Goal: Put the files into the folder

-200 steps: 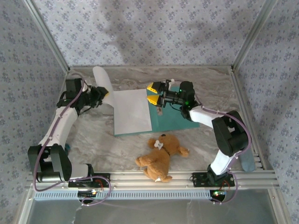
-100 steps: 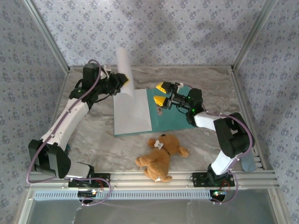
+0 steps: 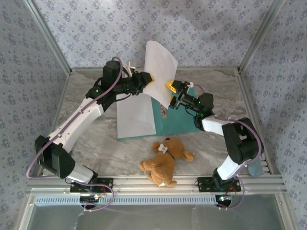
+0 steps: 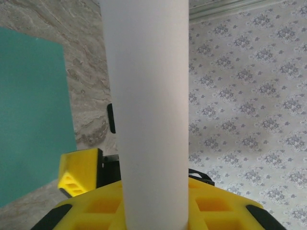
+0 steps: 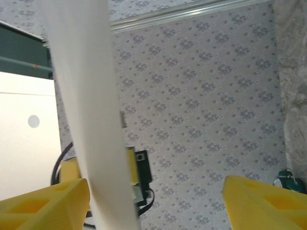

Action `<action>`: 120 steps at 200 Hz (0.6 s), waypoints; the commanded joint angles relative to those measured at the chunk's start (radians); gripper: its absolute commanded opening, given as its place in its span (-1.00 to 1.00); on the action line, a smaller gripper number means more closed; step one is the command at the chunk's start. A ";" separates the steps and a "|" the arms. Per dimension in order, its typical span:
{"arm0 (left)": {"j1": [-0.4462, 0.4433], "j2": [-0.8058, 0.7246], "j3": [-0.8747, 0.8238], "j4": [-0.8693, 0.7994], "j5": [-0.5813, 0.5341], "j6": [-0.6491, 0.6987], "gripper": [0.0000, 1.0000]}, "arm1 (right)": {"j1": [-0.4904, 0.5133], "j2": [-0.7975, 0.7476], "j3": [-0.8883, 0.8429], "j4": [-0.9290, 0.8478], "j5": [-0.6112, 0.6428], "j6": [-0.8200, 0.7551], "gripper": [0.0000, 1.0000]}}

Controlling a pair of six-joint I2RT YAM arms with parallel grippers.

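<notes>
Left gripper (image 3: 149,80) is pinched narrow on the left edge of the lifted sheet (image 3: 160,67) — the sheet stands up in the air, bowed, at 12 o'clock from the folder (image 3: 177,122). In the left wrist view it rises straight out from between the yellow jaws, so the grip looks centred on that edge.

Right gripper (image 3: 172,90) is spread wide and holding nothing. It sits at 3 o'clock of the left one, right at the sheet's lower corner. In the right wrist view the paper runs through the gap, close to one finger (image 5: 43,203).

Second sheet (image 3: 135,115) lies flat on the folder's 9 o'clock half; the 3 o'clock half is bare teal. Teddy bear (image 3: 165,160) is on the table (image 3: 96,139) at 6 o'clock of the folder, apart from it.

Step as I read it: lay the lifted sheet into the folder. Can't tell which half is meant.

To do it well:
- Close the right jaws only once the paper is centred in the gap, else the edge creases.
- With both arms on the sheet, lower with the free end trailing toward 12 o'clock so the bow flattens rather than folds.
- Line the edges to the folder's borders before release; thin paper will likely slide on card.
- Pass clear of the flat sheet — a brush could drag it off.
</notes>
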 commanded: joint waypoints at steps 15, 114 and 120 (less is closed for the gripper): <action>0.003 -0.056 -0.067 -0.006 0.060 -0.009 -0.51 | -0.033 -0.058 0.006 0.067 -0.002 0.016 0.50; 0.034 -0.080 -0.095 -0.067 0.150 0.063 -0.50 | -0.052 -0.069 0.036 0.038 -0.077 -0.001 0.10; 0.034 -0.077 -0.093 -0.067 0.159 0.066 -0.50 | -0.052 -0.068 0.036 0.035 -0.080 -0.002 0.07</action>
